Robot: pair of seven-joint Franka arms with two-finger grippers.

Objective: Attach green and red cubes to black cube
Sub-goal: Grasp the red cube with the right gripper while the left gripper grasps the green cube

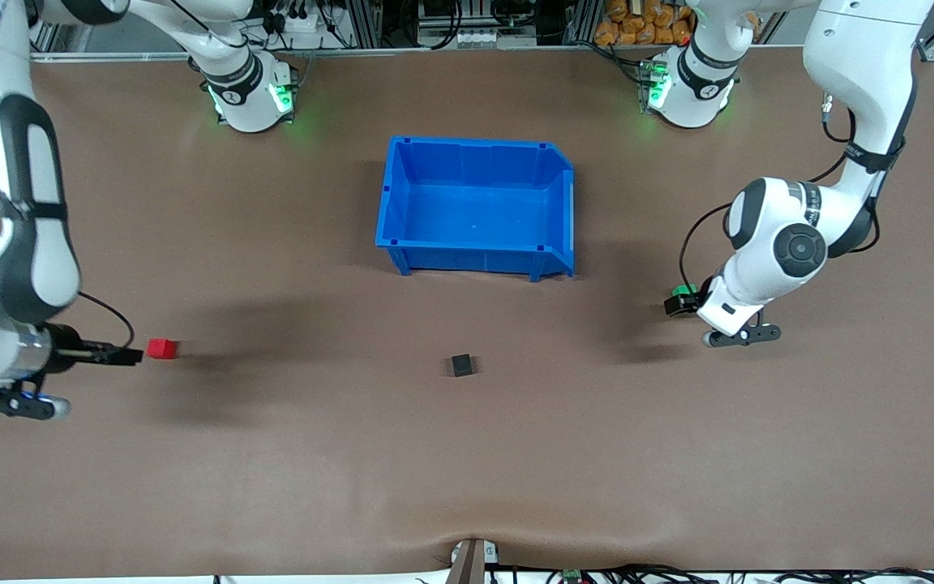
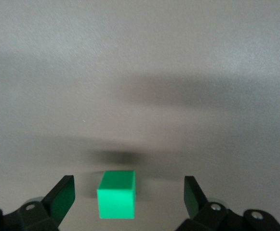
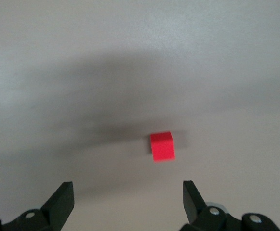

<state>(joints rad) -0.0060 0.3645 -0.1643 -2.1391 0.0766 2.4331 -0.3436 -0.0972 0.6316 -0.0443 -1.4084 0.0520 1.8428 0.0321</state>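
Note:
The red cube [image 1: 163, 348] lies on the table toward the right arm's end. My right gripper [image 1: 128, 355] is well above it, open; in the right wrist view the red cube [image 3: 162, 146] lies just ahead of the fingertips [image 3: 62, 198], not between them, with the gripper [image 3: 127, 199] empty. The green cube [image 1: 684, 290] lies toward the left arm's end. My left gripper [image 1: 678, 304] is just above it, open; in the left wrist view the green cube [image 2: 116, 195] appears between the spread fingers [image 2: 193, 195] of the gripper [image 2: 128, 197], untouched. The black cube [image 1: 460, 365] lies alone mid-table.
A blue open bin [image 1: 479, 258] stands mid-table, farther from the front camera than the black cube, and holds nothing. The brown table mat [image 1: 467, 470] has a small clamp at its near edge [image 1: 471, 560].

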